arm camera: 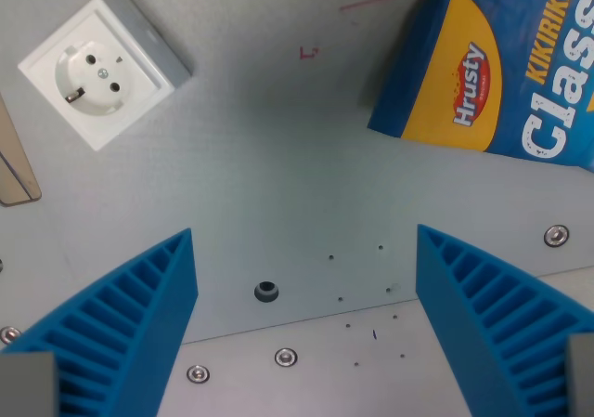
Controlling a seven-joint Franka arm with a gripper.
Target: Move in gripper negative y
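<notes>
Nothing was held in this moment: the gripper (306,315) hung over the bare grey table (278,157) with its two blue ribbed fingers (130,324) spread wide, one at the near left of the wrist view and the other at the near right, and only tabletop showed between them. That fitted the task, which named a plain sideways shift of the gripper along its own negative y and no object to grasp; the thing to be moved was the gripper itself, standing low in the frame above the table's plate seam.

At the far left edge a tan strip (14,166) was cut off by the frame, and what it belonged to could not be told. Just to its right, at the far left, a white wall socket (97,69) lay flat on the table, turned at an angle and well apart from the fingers, so it seemed merely a bystander in the scene.

Toward the middle, a small dark hole (266,293) and a few screw heads (286,356) sat near the seam, with faint red marks (309,53) farther off; what the marks spelled was too small to read.

At the far right a blue and yellow snack bag (492,73) lay at a slant, its top and right side cropped, so its lettering was only partly legible. The fingers' bases were out of view, as was the arm. Which direction in the picture matched negative y could not be judged from this view alone.
</notes>
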